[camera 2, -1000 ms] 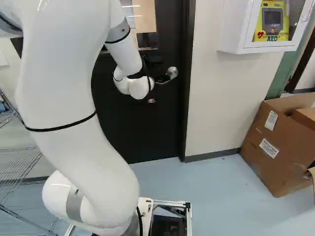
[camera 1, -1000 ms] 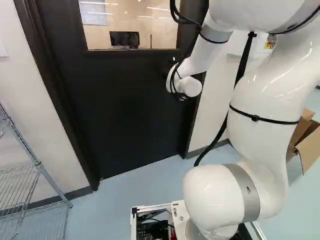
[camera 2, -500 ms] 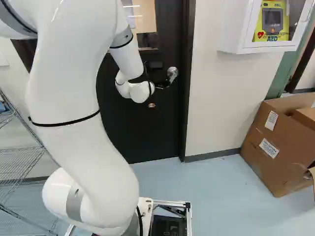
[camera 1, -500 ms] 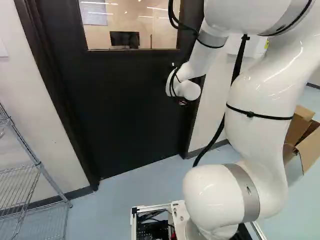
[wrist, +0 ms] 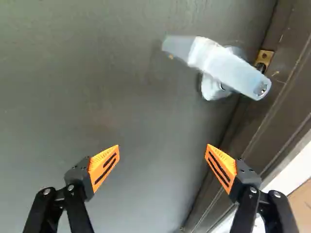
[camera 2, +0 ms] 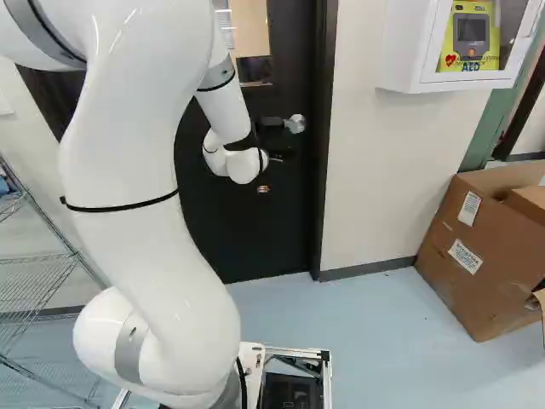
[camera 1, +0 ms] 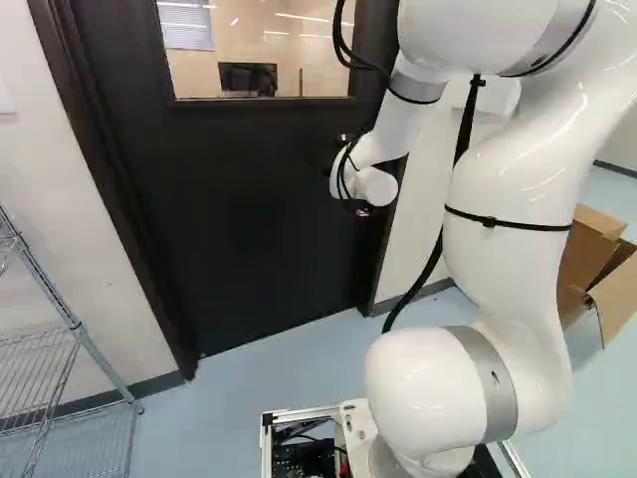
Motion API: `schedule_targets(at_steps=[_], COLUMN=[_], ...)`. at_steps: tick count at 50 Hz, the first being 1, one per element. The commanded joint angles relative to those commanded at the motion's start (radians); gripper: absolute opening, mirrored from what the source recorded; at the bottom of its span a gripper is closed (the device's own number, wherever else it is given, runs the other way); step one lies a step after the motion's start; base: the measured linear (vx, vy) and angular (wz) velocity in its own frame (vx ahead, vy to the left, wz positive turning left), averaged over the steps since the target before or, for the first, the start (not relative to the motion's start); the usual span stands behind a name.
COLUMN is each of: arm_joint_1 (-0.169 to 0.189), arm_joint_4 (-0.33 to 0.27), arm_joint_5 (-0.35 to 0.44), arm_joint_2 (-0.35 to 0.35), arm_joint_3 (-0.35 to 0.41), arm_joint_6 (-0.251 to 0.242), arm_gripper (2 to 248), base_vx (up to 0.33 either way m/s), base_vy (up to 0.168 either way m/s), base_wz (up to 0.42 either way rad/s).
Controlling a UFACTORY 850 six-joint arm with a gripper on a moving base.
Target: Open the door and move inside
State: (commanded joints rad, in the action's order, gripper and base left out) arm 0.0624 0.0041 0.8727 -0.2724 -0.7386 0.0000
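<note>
At the upper middle of the right base view, the white arm (camera 2: 226, 111) partly hides the black claw (camera 2: 272, 124), which is wide apart. The claw covers some of the door handle (camera 2: 295, 123).

Pale blue floor (camera 2: 383, 349) | on it: cardboard box (camera 2: 451, 234) | wire rack (camera 1: 76, 327)

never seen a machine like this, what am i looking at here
This is one white robot arm on a moving base. Two pictures come from cameras on that base, behind the arm to its left and right; the third is from its wrist, looking along the black gripper. Ahead is a dark door that looks closed, with a metal lever handle. The gripper's fingers stand apart, holding nothing, the handle beyond them. Nearby are a wire shelf, a cardboard box and a wall cabinet.
</note>
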Motion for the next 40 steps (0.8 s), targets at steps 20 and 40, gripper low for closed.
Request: schedule_targets(at_steps=[20, 40], arm_joint_1=[-0.013, -0.032], arm_joint_4=[0.105, 0.299], arm_joint_5=[0.000, 0.000], arm_joint_2=[-0.046, -0.100], arm_joint_3=[-0.053, -0.119], arm_joint_6=[0.000, 0.000], arm_gripper=[247, 247], base_vx=[0.000, 0.000], base_vy=[0.000, 0.000], base_wz=[0.000, 0.000])
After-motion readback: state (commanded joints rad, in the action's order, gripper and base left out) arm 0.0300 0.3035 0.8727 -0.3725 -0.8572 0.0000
